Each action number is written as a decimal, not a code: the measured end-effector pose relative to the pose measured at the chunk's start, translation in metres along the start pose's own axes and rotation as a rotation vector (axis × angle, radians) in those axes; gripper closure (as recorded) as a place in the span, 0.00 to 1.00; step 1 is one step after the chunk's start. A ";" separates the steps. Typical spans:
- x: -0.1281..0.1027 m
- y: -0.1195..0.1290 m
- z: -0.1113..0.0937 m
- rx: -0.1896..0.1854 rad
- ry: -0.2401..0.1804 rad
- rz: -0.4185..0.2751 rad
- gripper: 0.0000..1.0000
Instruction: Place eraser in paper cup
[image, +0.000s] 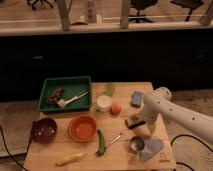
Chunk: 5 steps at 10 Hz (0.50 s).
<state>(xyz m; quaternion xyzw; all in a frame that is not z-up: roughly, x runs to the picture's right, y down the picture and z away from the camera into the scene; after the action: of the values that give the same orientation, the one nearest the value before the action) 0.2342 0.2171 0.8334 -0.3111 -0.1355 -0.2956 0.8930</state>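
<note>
The eraser (137, 125), a small dark-topped block with a tan underside, is at the right of the wooden table (55, 150), right at the tip of my arm. My gripper (133, 120) is on the end of the white arm that reaches in from the right. It is low over the table and right at the eraser. The white paper cup (103, 103) stands upright near the table's middle, about a hand's width to the left of and behind the gripper.
An orange (116, 108) lies between the cup and the gripper. A blue sponge (136, 98) and a green glass (110, 89) stand further back. A green tray (65, 95), a dark bowl (43, 130), an orange bowl (82, 128), a green pepper (102, 142), a banana (70, 158), a metal cup (136, 145) and a grey cloth (151, 149) are also on the table.
</note>
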 end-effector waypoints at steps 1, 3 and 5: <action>0.000 0.000 0.000 0.000 0.000 -0.002 0.20; 0.000 0.000 0.001 -0.002 0.000 -0.010 0.20; 0.000 0.000 0.001 -0.003 0.000 -0.015 0.20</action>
<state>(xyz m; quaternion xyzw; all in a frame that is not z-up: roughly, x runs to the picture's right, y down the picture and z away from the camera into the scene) 0.2344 0.2176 0.8340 -0.3114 -0.1375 -0.3025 0.8903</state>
